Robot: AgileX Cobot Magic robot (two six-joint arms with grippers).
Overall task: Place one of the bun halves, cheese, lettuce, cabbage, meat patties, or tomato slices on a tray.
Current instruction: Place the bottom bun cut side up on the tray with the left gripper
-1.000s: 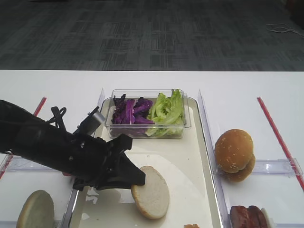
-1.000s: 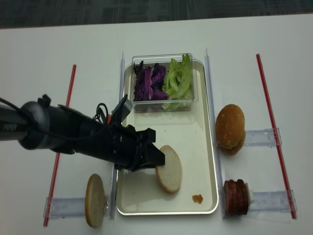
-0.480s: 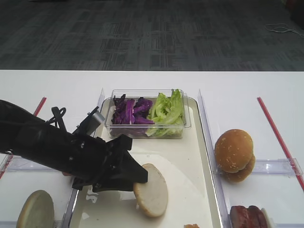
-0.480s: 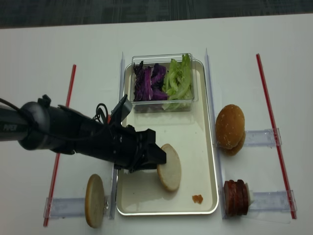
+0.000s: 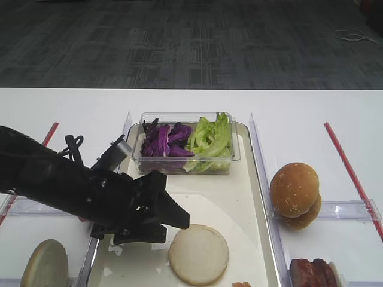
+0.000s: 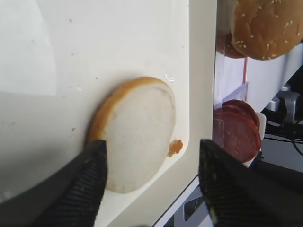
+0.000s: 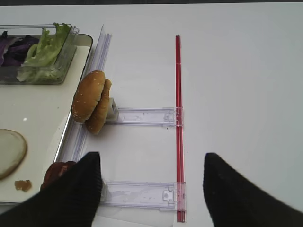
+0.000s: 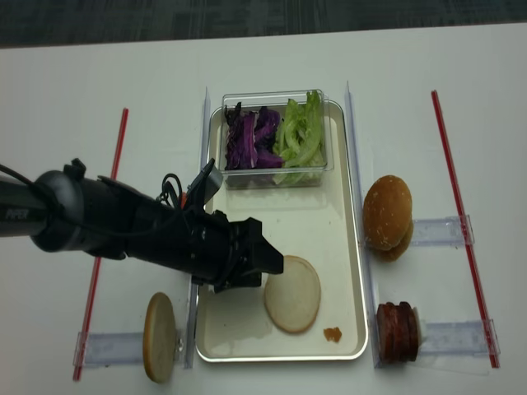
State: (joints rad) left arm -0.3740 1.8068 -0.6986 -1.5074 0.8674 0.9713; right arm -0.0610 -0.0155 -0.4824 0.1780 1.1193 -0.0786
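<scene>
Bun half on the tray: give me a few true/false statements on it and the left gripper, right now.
1. The bun half lies flat on the tray. True.
2. The left gripper is clamped on the bun half. False: its jaws stand open, the bun free.
3. The clear tub holds cabbage and lettuce. True.
4. The sesame bun tops sit on the tray. False: they stand right of it.

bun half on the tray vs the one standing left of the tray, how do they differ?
Pose: the bun half on the tray lies flat, pale cut face up; the bun half left of the tray stands on edge.
Place: the first rests on the tray; the second sits outside the rim in a clear holder.
Gripper: the open left gripper is beside the first, not the second.
Shared: both are round with tan crust.
</scene>
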